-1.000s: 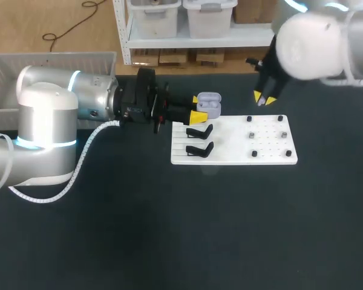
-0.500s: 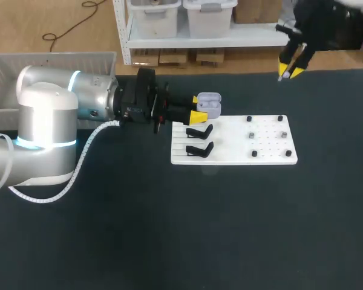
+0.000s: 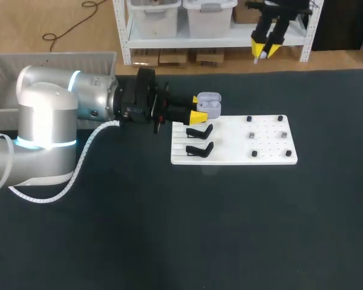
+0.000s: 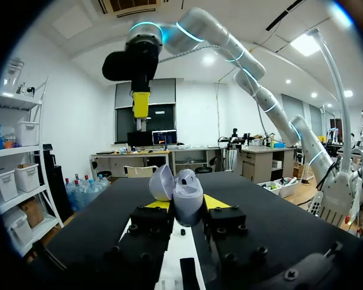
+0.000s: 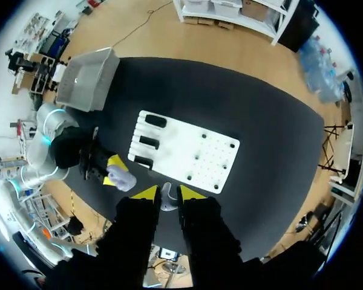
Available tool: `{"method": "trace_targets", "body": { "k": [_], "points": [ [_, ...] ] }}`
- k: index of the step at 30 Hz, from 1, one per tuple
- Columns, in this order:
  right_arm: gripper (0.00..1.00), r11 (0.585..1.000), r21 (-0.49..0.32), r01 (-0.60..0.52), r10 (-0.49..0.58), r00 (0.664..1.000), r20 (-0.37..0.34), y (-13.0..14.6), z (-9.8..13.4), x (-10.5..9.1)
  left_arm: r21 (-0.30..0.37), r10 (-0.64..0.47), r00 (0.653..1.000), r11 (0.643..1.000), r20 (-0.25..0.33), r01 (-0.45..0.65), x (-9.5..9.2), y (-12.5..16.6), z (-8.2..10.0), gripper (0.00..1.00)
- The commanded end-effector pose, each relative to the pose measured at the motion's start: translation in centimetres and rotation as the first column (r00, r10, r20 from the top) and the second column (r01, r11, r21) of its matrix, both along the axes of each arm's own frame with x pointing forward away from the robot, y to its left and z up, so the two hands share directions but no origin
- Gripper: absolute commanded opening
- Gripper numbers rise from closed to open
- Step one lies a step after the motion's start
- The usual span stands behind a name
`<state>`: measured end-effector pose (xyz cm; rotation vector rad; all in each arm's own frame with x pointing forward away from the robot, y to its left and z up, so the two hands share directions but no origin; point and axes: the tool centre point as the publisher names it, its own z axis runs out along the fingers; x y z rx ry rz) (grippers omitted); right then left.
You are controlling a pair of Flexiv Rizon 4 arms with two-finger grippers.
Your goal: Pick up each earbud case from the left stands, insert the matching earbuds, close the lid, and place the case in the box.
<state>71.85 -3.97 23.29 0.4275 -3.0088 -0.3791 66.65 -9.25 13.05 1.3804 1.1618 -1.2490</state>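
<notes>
The right gripper (image 3: 264, 52) had risen well above and beyond the flat white peg board (image 3: 230, 151). The left gripper (image 3: 197, 107) clamped the open lavender plastic earbud case (image 3: 209, 104) between its fingers, lid raised to present the sockets. The right pinched a small white earbud (image 5: 167, 199), apparently for insertion.

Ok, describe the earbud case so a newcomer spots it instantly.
Find the white board mid-table. Just past its far left corner, the left hand holds the earbud case. It is the only pale lilac, lid-open shell; the stands beside it are black.
</notes>
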Motion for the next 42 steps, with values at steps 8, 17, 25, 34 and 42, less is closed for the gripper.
{"method": "trace_targets", "body": {
  "k": [8,17,25,34,42],
  "points": [
    [0.0,0.999,-0.032,0.003,-0.003,1.0,0.005,0.5,0.3,-0.1,-0.001,0.003,1.0,1.0,0.002,-0.003,-0.1,0.0,0.0,0.0],
    [0.0,0.999,-0.032,0.003,-0.003,1.0,0.005,0.5,0.3,-0.1,-0.001,0.003,1.0,1.0,0.002,-0.003,-0.1,0.0,0.0,0.0],
    [0.0,0.998,-0.067,0.013,-0.004,0.99,0.143,1.7,5.0,-1.5,-0.001,0.003,1.0,1.0,0.002,-0.003,-0.1,0.0,0.0,0.0],
    [0.0,0.994,-0.105,0.024,-0.004,0.982,0.19,4.5,7.2,-4.3,-0.001,0.003,1.0,1.0,0.002,-0.003,-0.1,0.0,0.0,0.0],
    [0.0,0.995,-0.098,-0.002,0.018,0.986,0.165,6.0,5.8,-5.3,-0.001,0.003,1.0,1.0,0.002,-0.003,-0.1,0.0,0.0,0.0]
  ]
}}
